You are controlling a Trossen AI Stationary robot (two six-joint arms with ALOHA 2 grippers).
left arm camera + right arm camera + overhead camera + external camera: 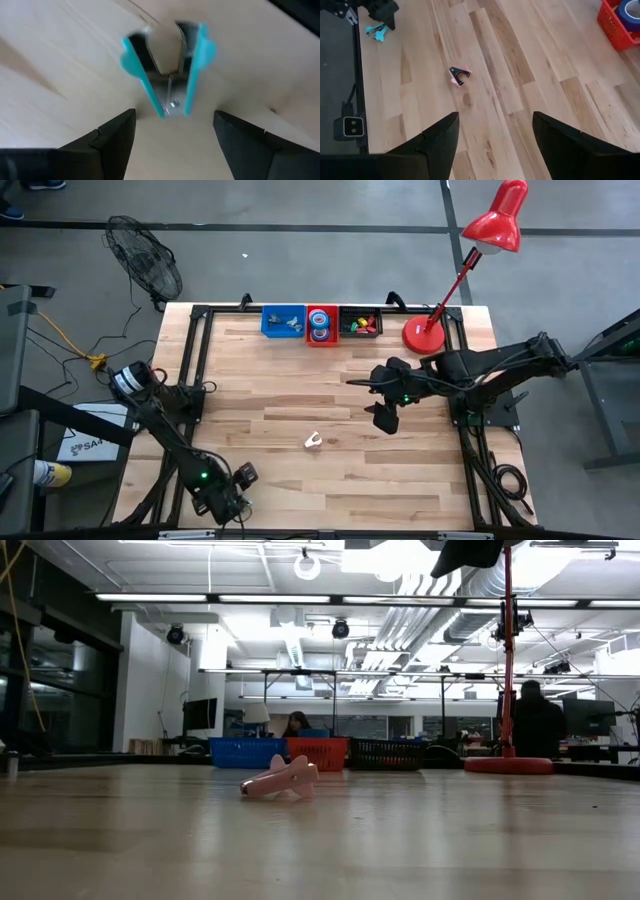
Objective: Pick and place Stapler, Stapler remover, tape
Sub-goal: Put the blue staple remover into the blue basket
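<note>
A teal staple remover lies flat on the wooden table just ahead of my left gripper, which is open near the table's near-left corner and does not touch it. The right wrist view shows this remover beside the left gripper. A pink staple remover rests on the table near its middle. My right gripper hovers open above the table, to the right of the pink remover. Blue tape rolls sit in the red bin. No stapler shows plainly.
Along the far edge stand a blue bin, a red bin and a black bin holding small coloured items. A red desk lamp's base stands at the far right. A black frame borders the table. People sit in the room behind.
</note>
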